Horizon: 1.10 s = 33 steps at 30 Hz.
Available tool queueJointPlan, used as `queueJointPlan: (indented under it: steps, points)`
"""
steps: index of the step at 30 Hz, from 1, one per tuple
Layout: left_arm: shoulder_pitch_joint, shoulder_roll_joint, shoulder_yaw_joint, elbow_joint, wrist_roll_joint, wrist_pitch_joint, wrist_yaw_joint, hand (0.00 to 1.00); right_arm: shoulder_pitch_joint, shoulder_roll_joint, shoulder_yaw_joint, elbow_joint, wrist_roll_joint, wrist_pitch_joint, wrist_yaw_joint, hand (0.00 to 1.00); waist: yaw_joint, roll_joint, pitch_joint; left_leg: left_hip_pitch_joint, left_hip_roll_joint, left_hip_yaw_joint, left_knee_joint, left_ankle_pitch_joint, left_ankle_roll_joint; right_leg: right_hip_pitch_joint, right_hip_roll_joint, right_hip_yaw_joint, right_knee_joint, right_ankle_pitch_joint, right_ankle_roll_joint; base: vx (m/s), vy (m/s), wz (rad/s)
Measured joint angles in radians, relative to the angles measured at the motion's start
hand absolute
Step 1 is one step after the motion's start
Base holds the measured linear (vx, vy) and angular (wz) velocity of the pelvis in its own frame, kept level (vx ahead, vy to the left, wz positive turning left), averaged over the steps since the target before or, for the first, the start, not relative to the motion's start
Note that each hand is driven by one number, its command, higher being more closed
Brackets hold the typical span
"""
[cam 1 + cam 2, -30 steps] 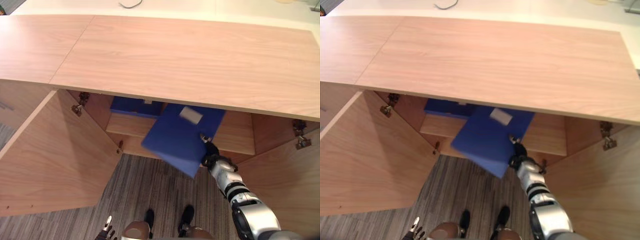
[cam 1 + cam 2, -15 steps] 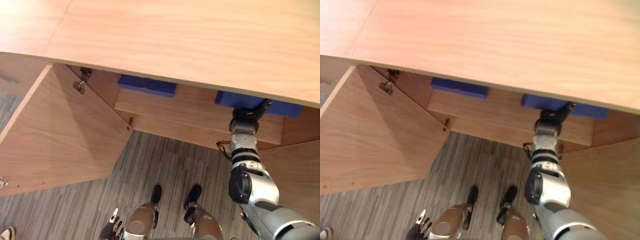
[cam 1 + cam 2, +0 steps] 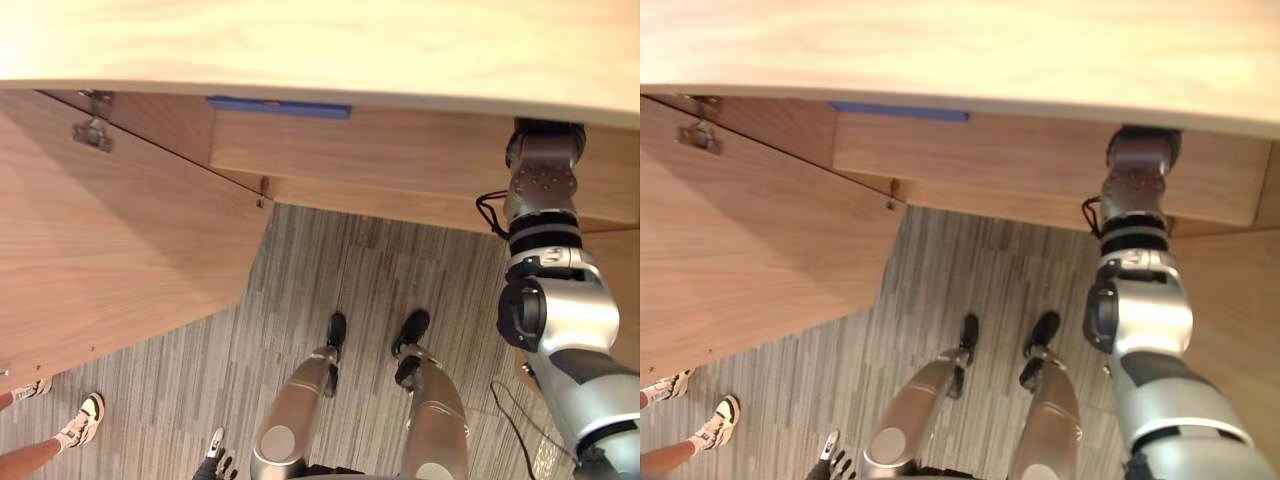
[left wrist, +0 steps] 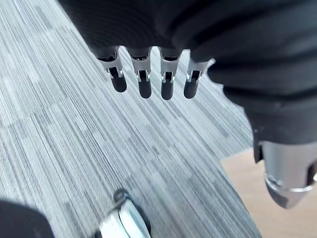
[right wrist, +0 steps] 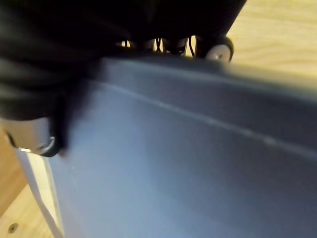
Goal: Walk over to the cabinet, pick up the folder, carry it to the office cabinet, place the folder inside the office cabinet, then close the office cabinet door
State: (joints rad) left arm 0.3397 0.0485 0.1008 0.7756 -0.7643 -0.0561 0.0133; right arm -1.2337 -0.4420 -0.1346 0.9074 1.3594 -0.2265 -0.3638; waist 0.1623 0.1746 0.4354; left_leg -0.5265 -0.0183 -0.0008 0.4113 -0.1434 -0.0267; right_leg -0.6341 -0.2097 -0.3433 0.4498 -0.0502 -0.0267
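The blue folder [image 5: 188, 168] lies close under my right hand [image 5: 214, 49], whose fingers curl over its far edge while the thumb [image 5: 32, 134] presses the near side. From the head, my right arm reaches up under the office cabinet's top [image 3: 300, 50] and the wrist [image 3: 545, 150] vanishes beneath it, hiding hand and folder. A second blue folder [image 3: 278, 106] shows as a thin edge on the upper shelf. My left hand [image 4: 143, 74] hangs low over the carpet with straight fingers and nothing in it.
The cabinet's left door [image 3: 110, 250] stands swung wide open toward me, and the right door [image 3: 1240, 320] is open beside my right arm. A person's shoes [image 3: 80, 420] stand on the striped carpet at the lower left.
The view has tipped down and closer to the cabinet. My right hand has carried the folder in under the cabinet top, so it no longer shows from the head.
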Motion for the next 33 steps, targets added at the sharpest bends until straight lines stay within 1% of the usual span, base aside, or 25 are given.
queueJointPlan:
  steps: [1,2,3,4,5,6,7,9,11,12,15,16,19,24,28,32,33]
  points:
    - [-0.006,-0.01,0.017,0.016,-0.009,0.001,0.008,0.0,-0.009,-0.006,0.029,0.0,0.004,0.0,-0.005,1.0,0.0,0.002,0.001,-0.04,0.004,0.009,0.064,-0.028,0.005,-0.036,-0.002,0.019,0.045,-0.013,-0.001,-0.07,-0.002,-0.34]
    - [-0.014,-0.019,0.033,0.029,-0.024,0.003,0.017,0.0,-0.022,-0.01,0.056,-0.001,0.018,-0.001,-0.015,1.0,0.002,0.004,0.003,-0.09,0.01,0.017,0.156,-0.069,0.01,-0.082,-0.005,0.04,0.115,-0.035,-0.004,-0.09,-0.017,-0.23]
    - [-0.022,-0.025,0.044,0.036,-0.028,0.005,0.022,0.0,-0.031,-0.01,0.058,-0.001,0.032,-0.002,-0.02,1.0,0.002,0.006,0.007,-0.114,0.012,0.02,0.203,-0.088,0.012,-0.104,-0.007,0.054,0.152,-0.048,-0.005,-0.14,-0.035,-0.21]
    - [-0.038,-0.036,0.062,0.04,-0.037,0.008,0.03,0.0,-0.048,-0.01,0.053,-0.01,0.054,-0.01,-0.033,1.0,0.002,0.011,0.011,-0.163,0.015,0.026,0.298,-0.123,0.016,-0.152,-0.014,0.083,0.233,-0.073,0.0,-0.17,-0.048,-0.15]
    - [-0.058,-0.048,0.081,0.041,-0.046,0.009,0.04,0.0,-0.057,-0.01,0.052,-0.038,0.09,-0.029,-0.04,1.0,0.004,0.01,0.013,-0.207,0.015,0.037,0.371,-0.158,0.019,-0.202,-0.02,0.111,0.304,-0.097,0.005,-0.16,-0.043,-0.15]
    - [-0.069,-0.052,0.084,0.041,-0.053,0.009,0.045,0.0,-0.06,-0.009,0.047,-0.057,0.106,-0.04,-0.042,1.0,0.007,0.011,0.014,-0.225,0.016,0.044,0.402,-0.175,0.023,-0.227,-0.022,0.125,0.335,-0.107,0.01,-0.13,-0.027,-0.17]
    - [-0.087,-0.059,0.086,0.04,-0.059,0.009,0.05,0.0,-0.066,-0.007,0.034,-0.089,0.125,-0.054,-0.047,1.0,0.007,0.012,0.016,-0.254,0.015,0.051,0.445,-0.198,0.026,-0.261,-0.025,0.143,0.375,-0.122,0.015,-0.15,-0.009,-0.19]
    - [-0.133,-0.086,0.109,0.039,-0.063,0.009,0.068,0.0,-0.077,-0.003,-0.04,-0.178,0.154,-0.089,-0.071,1.0,0.009,0.013,0.029,-0.33,0.016,0.066,0.549,-0.243,0.037,-0.336,-0.023,0.187,0.439,-0.158,0.036,-0.24,0.03,-0.24]
    - [-0.151,-0.095,0.107,0.036,-0.066,0.011,0.076,0.0,-0.077,0.0,-0.077,-0.196,0.152,-0.089,-0.09,1.0,0.003,0.016,0.033,-0.369,0.018,0.07,0.597,-0.264,0.046,-0.377,-0.024,0.198,0.477,-0.166,0.044,-0.19,0.059,-0.12]
    - [-0.162,-0.095,0.109,0.036,-0.067,0.011,0.083,0.0,-0.077,0.002,-0.098,-0.201,0.152,-0.09,-0.101,1.0,0.002,0.017,0.038,-0.386,0.018,0.072,0.613,-0.266,0.047,-0.392,-0.027,0.201,0.49,-0.17,0.049,-0.17,0.065,-0.01]
    - [-0.17,-0.097,0.109,0.014,-0.088,0.008,0.105,0.0,-0.077,0.015,-0.152,-0.236,0.152,-0.091,-0.119,1.0,0.01,0.017,0.038,-0.412,0.009,0.071,0.626,-0.259,0.05,-0.418,-0.039,0.203,0.511,-0.169,0.049,-0.13,0.052,0.12]
    - [-0.17,-0.097,0.109,0.009,-0.094,0.008,0.109,0.0,-0.077,0.017,-0.157,-0.246,0.152,-0.091,-0.12,1.0,0.012,0.017,0.038,-0.416,0.008,0.07,0.626,-0.256,0.05,-0.422,-0.04,0.203,0.511,-0.169,0.048,-0.06,0.026,0.11]
    - [-0.17,-0.097,0.109,-0.004,-0.103,0.007,0.125,0.0,-0.077,0.02,-0.16,-0.268,0.152,-0.112,-0.121,1.0,0.018,0.017,0.038,-0.426,0.006,0.066,0.621,-0.25,0.047,-0.433,-0.042,0.2,0.514,-0.165,0.041,-0.01,0.02,0.07]
    - [-0.17,-0.097,0.109,-0.057,-0.109,0.003,0.139,0.0,-0.077,0.021,-0.192,-0.304,0.152,-0.124,-0.133,1.0,0.019,0.017,0.038,-0.424,-0.009,0.047,0.581,-0.231,0.036,-0.427,-0.057,0.181,0.493,-0.163,0.038,0.04,0.036,0.15]
    - [-0.169,-0.097,0.109,-0.063,-0.11,0.002,0.146,0.0,-0.077,0.015,-0.193,-0.306,0.152,-0.132,-0.145,1.0,0.017,0.015,0.04,-0.4,-0.014,0.041,0.537,-0.215,0.033,-0.399,-0.064,0.164,0.459,-0.159,0.033,0.04,0.059,0.09]
    - [-0.168,-0.097,0.11,-0.07,-0.114,0.002,0.153,0.0,-0.076,-0.014,-0.19,-0.305,0.152,-0.131,-0.156,1.0,0.011,0.015,0.04,-0.377,-0.028,0.023,0.485,-0.193,0.029,-0.373,-0.073,0.146,0.426,-0.159,0.033,0.06,0.062,0.16]
    - [-0.168,-0.097,0.11,-0.075,-0.114,0.001,0.155,0.0,-0.076,-0.027,-0.186,-0.303,0.152,-0.129,-0.156,0.0,0.01,0.014,0.041,-0.377,-0.029,0.018,0.477,-0.19,0.028,-0.37,-0.073,0.139,0.42,-0.159,0.033,0.05,0.043,0.11]
